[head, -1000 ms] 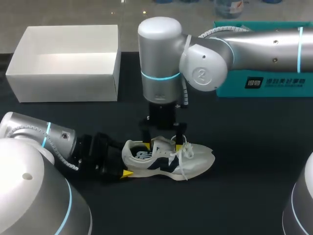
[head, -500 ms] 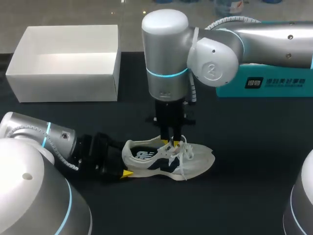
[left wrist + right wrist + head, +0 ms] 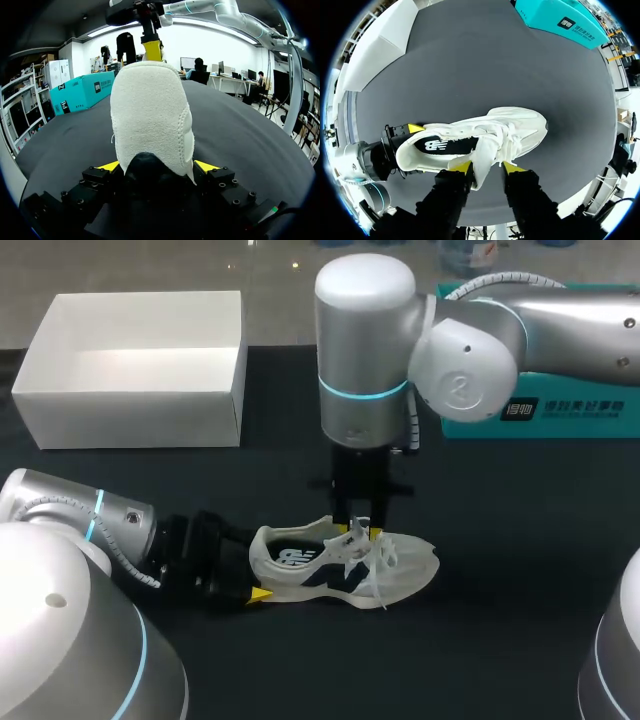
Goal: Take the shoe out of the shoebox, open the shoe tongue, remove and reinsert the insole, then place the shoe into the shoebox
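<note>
shoe [image 3: 400, 565]: out of the box, on its sole on the black table [image 3: 500, 640], right in front of you
long axis: runs side to side, heel toward your left arm, toe toward your right
tongue [image 3: 482, 167]: sticks up mid-shoe, directly under your right wrist, so any pull goes up and toward the toe
right gripper [image 3: 487, 167]: comes straight down, fingers nearly together, pinching the tongue from both sides as far as I can tell
left gripper [image 3: 157, 167]: lies low along the table, yellow tips either side of the heel, clamping it
nearer arm: right for the tongue, left is just the anchor
insole [image 3: 445, 146]: in the shoe, visible behind the tongue
shoebox [image 3: 130, 420]: far left, well apart from the shoe
</note>
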Controlling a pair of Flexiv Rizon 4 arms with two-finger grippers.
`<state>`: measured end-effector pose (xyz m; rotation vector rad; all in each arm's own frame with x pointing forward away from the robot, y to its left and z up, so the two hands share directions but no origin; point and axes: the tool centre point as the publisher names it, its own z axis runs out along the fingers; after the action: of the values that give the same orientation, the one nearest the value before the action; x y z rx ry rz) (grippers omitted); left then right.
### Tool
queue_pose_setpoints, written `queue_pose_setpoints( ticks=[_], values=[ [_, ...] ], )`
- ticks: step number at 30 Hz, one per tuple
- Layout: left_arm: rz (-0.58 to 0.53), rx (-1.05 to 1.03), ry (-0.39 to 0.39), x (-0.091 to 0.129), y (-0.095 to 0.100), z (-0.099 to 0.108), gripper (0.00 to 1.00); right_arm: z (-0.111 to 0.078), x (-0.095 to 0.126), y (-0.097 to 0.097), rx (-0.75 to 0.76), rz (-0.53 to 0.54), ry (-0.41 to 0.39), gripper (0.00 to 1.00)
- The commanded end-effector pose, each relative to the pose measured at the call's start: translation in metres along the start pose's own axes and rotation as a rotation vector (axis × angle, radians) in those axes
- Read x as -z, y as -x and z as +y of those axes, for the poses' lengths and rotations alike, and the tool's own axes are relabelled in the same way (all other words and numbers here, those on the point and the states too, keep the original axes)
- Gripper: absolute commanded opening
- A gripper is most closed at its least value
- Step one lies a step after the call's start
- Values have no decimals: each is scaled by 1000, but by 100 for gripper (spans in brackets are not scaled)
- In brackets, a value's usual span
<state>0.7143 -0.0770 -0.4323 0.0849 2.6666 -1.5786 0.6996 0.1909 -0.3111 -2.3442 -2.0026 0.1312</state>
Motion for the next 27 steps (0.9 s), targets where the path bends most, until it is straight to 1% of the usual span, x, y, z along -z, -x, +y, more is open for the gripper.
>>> queue_pose_setpoints(
  ticks=[1, 2, 4, 8, 9, 11, 13, 15, 17, 18, 20, 24, 27],
  values=[
    [2, 0, 2, -3, -3, 6, 0, 8, -12, -19, 24, -8, -20, 98],
    [2, 0, 2, -3, -3, 6, 0, 8, -12, -21, 32, -5, -20, 100],
    [2, 0, 2, -3, -3, 6, 0, 9, -11, -25, 43, -6, -20, 100],
    [2, 0, 2, -3, -3, 6, 0, 7, -11, -26, 53, -5, -21, 100],
    [2, 0, 2, -3, -3, 6, 0, 6, -10, -26, 53, -6, -21, 95],
    [2, 0, 2, -3, -3, 6, 0, 3, -8, -22, 47, -6, -18, 73],
    [2, 0, 2, -3, -3, 6, 0, 0, -6, -20, 34, -7, -18, 67],
    [2, 0, 2, -3, -3, 6, 0, -2, -5, -15, 24, -11, -17, 72],
    [2, 0, 2, -3, -3, 6, 0, -4, -3, -13, 21, -12, -16, 74],
    [2, 0, 2, -3, -3, 6, 0, -6, -2, -13, 17, -15, -14, 77],
    [2, 0, 2, -3, -3, 6, 0, -8, -2, -13, 13, -18, -15, 78],
    [2, 0, 2, -3, -3, 6, 0, -11, -5, -12, -3, -20, -25, 90],
    [2, 0, 2, -3, -3, 6, 0, -13, -6, -10, -6, -18, -26, 88]
  ],
)
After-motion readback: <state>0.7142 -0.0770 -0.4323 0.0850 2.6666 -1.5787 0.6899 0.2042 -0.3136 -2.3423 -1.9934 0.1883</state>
